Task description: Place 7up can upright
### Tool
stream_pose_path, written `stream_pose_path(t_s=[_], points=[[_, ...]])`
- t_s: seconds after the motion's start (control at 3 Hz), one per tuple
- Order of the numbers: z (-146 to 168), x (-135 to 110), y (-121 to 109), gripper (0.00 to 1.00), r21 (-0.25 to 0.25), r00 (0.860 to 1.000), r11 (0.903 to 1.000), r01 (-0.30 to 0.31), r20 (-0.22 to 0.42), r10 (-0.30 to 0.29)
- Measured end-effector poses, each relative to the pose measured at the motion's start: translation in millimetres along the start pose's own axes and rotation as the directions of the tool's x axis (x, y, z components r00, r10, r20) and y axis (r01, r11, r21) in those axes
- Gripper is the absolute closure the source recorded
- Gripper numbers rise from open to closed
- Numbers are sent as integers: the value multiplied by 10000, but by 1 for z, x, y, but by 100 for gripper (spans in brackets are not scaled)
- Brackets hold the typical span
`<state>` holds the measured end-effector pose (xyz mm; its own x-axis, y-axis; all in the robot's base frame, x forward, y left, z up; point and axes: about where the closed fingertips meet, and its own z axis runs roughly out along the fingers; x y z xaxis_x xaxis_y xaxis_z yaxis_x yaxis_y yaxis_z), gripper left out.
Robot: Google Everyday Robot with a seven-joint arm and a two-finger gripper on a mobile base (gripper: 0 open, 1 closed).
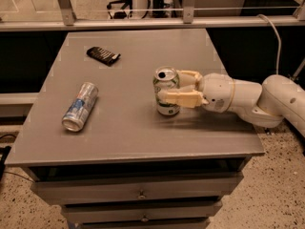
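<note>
The 7up can (pixel 167 109), white and green with a silver top, stands upright on the grey table (pixel 124 132), right of the middle. My gripper (pixel 167 88) reaches in from the right at can height. One cream finger (pixel 181 99) lies across the can's front and the other (pixel 188 76) sits behind it. The gripper is opening around the can, and the can's base looks to be on the tabletop.
A slimmer silver-and-blue can (pixel 80 106) lies on its side at the left of the table. A dark flat packet (pixel 103 55) lies at the back left. The white arm (pixel 267 99) overhangs the table's right edge. Drawers sit under the tabletop.
</note>
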<state>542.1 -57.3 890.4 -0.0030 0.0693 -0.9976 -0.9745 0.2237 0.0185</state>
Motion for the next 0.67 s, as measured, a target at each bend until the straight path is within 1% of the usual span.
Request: stream_pose_path(t_s=[0.33,0.67], points=[[-17,3,0,14,193,9993,9998,-48,-358,55],[-55,-13,-3,0,388,9923,9990,228,-1225,-179]])
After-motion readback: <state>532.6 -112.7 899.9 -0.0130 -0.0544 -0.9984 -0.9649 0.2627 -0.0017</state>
